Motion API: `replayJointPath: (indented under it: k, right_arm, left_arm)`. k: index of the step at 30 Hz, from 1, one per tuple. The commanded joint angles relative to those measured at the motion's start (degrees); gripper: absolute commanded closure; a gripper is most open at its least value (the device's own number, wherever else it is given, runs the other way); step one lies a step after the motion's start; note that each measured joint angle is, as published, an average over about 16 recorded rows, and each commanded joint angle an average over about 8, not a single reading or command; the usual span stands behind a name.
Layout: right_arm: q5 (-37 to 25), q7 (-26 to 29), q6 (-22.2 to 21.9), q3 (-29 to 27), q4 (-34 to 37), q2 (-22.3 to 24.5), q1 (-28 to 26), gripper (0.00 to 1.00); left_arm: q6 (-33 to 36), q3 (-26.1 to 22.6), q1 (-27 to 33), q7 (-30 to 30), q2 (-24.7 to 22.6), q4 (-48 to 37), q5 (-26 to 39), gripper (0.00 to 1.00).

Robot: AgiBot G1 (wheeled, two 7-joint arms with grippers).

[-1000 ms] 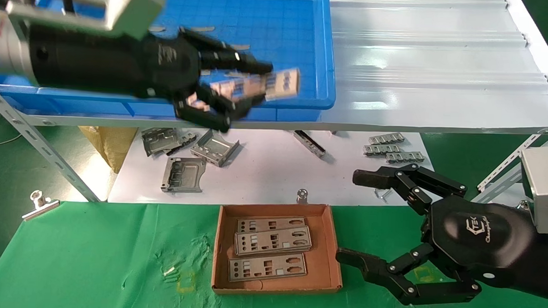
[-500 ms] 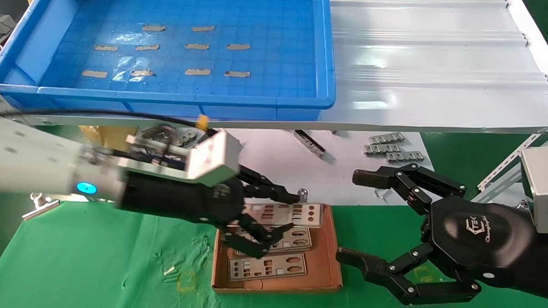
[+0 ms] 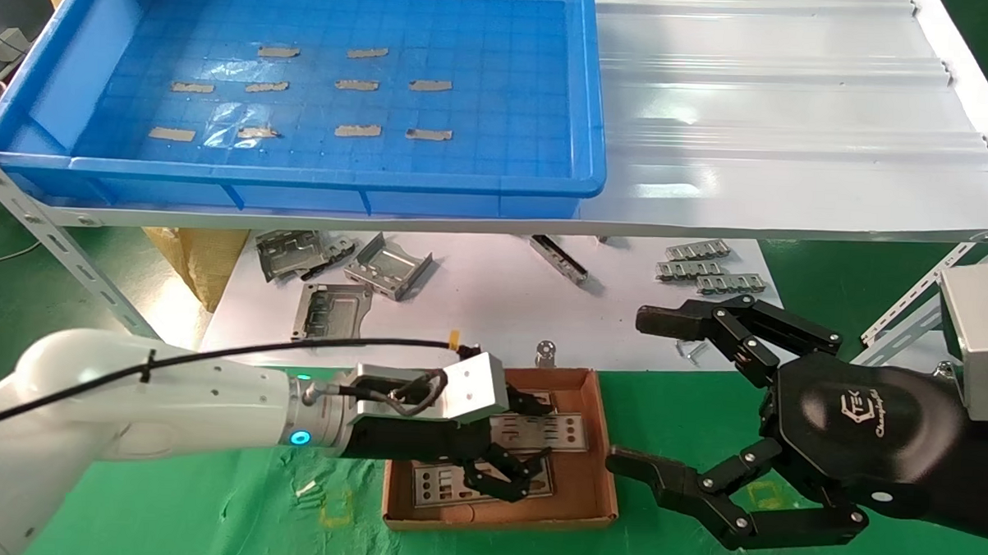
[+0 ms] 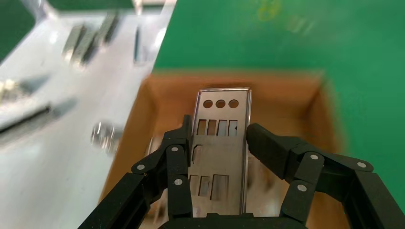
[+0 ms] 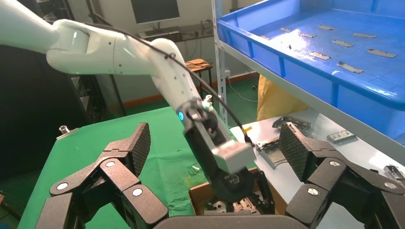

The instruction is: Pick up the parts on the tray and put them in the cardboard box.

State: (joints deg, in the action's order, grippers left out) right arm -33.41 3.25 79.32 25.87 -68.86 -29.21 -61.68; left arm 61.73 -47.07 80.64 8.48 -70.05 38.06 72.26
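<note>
My left gripper point(image 3: 529, 441) hangs low over the small brown cardboard box point(image 3: 603, 487), shut on a thin silvery punched plate point(image 3: 556, 432) by its long edges. In the left wrist view the plate point(image 4: 220, 114) sits between the fingers point(image 4: 179, 157), with the box wall point(image 4: 239, 80) beyond it. More plates point(image 3: 442, 483) lie in the box, partly hidden by the hand. The big blue tray point(image 3: 592, 108) on the shelf holds only beige tape scraps. My right gripper point(image 3: 638, 391) is open and empty, to the right of the box.
Bent grey brackets point(image 3: 387, 265) and small notched strips point(image 3: 708, 268) lie on the white sheet behind the box. A silver knob point(image 3: 546, 352) stands at the box's far edge. A white ribbed shelf point(image 3: 795, 115) runs right of the tray. A metal clip point(image 3: 72, 365) sits at the left.
My left gripper has carried the plate from the front of the blue tray down and toward me, into the cardboard box. The right arm has not moved.
</note>
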Motion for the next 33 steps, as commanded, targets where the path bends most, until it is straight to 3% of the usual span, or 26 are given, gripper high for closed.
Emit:
replayJointPath:
  k: [1,7,8,20,28,33]
  right_arm:
    - [0.0,0.0,0.0,0.0,0.0,0.0,0.0,0.0]
    - [0.0,0.0,0.0,0.0,0.0,0.0,0.0,0.0]
    - [0.0,0.0,0.0,0.0,0.0,0.0,0.0,0.0]
    - [0.0,0.0,0.0,0.0,0.0,0.0,0.0,0.0]
    - [0.0,0.0,0.0,0.0,0.0,0.0,0.0,0.0]
    - [0.0,0.0,0.0,0.0,0.0,0.0,0.0,0.0]
  left_arm:
    - [-1.9,-0.2,-0.8,1.8,-1.0,-1.2,0.7,0.78]
    - [-4.8,-0.1,-0.5,6.0,-3.1,-5.0,1.8,0.04]
    - [-5.0,0.0,-0.5,6.6,-3.3,-5.5,1.7,0.0]
    - [-2.9,1.5,0.1,9.2,-4.1,-9.7,-0.9,0.0]
    - [3.0,3.3,1.2,8.6,-2.8,-13.0,-4.6,0.0]
    - [10.5,5.7,1.6,6.8,-0.9,-15.2,-9.6,0.0]
